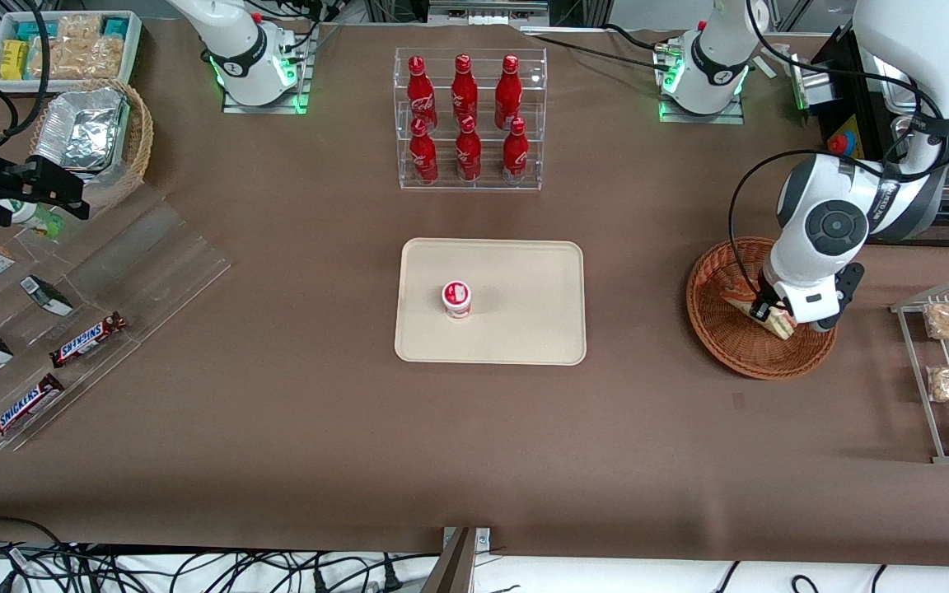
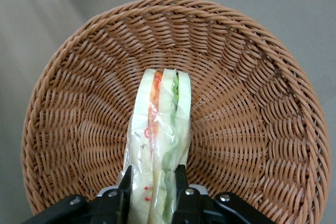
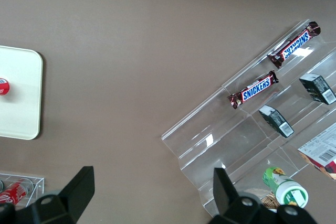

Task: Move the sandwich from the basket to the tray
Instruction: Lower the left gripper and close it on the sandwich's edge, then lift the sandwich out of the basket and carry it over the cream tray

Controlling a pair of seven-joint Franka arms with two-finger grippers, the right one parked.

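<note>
Rough reddish-brown woven wicker basket (image 2: pixel 252 103); glossy clear-wrapped triangular white-bread sandwich (image 2: pixel 160 129) held by the gripper (image 2: pixel 152 190); smooth matt cream tray (image 1: pixel 524 280); matt brown desk (image 1: pixel 277 412).

The sandwich (image 2: pixel 160 135), a wrapped wedge of white bread with green and orange filling layers, stands on edge inside the round reddish-brown wicker basket (image 1: pixel 734 346), its end clamped between the fingers of the end effector (image 1: pixel 773 316). The basket sits on the brown surface toward the working arm's end. The flat cream tray (image 1: pixel 524 288) with rounded corners lies mid-surface, well apart from the basket.
</note>
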